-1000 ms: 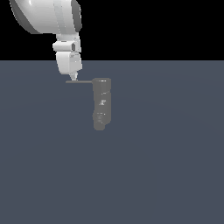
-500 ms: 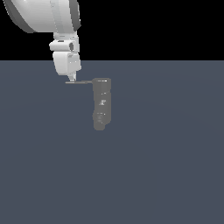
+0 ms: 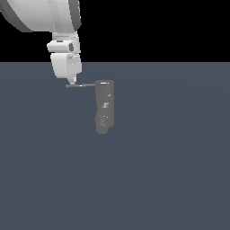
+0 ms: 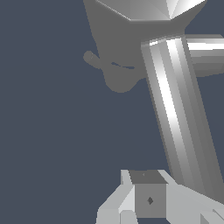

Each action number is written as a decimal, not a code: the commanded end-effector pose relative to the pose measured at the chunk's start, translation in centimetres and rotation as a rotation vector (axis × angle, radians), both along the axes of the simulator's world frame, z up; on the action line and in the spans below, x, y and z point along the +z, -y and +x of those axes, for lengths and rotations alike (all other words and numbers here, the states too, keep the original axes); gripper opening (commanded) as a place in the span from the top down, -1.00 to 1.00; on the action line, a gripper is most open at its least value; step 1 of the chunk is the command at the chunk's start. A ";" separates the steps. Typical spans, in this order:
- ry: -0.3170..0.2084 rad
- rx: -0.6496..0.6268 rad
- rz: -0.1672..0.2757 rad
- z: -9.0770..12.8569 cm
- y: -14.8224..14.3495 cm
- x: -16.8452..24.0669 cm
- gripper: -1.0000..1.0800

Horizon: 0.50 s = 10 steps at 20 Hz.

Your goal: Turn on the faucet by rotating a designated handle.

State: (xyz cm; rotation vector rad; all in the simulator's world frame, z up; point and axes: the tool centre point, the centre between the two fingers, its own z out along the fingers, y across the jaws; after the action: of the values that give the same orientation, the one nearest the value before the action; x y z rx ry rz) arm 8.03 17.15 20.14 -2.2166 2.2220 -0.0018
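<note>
Dark slate-blue ground filled the lower three quarters of the exterior view, flat and unmarked, with a plain black band across the top of the frame. Nothing else stood on that surface apart from the fixture.

Just left of frame centre stood the faucet, a glossy grey upright column with a flat top and a narrower rounded foot. From its top the handle ran out level toward the frame's left, a thin straight rod. In the wrist view the rod crossed the right half of the frame as a bright faceted bar, close to the camera.

The gripper hung in the upper left, its white tip touching or just above the rod's outer end. Whether the jaws were parted or closed around the rod could not be told from either view.

Judged from its look, the fixture was rigid metal, smooth and likely slippery, so a pinch might slide. The rod probably turned about the column, and contact at its far end, away from the column, would give the most leverage.
</note>
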 end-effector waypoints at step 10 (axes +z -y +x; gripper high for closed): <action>-0.003 -0.001 -0.001 -3.1 0.2 0.0 1.00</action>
State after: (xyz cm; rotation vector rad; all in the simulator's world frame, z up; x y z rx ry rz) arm 5.63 16.60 20.14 -2.2094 2.2304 -0.0046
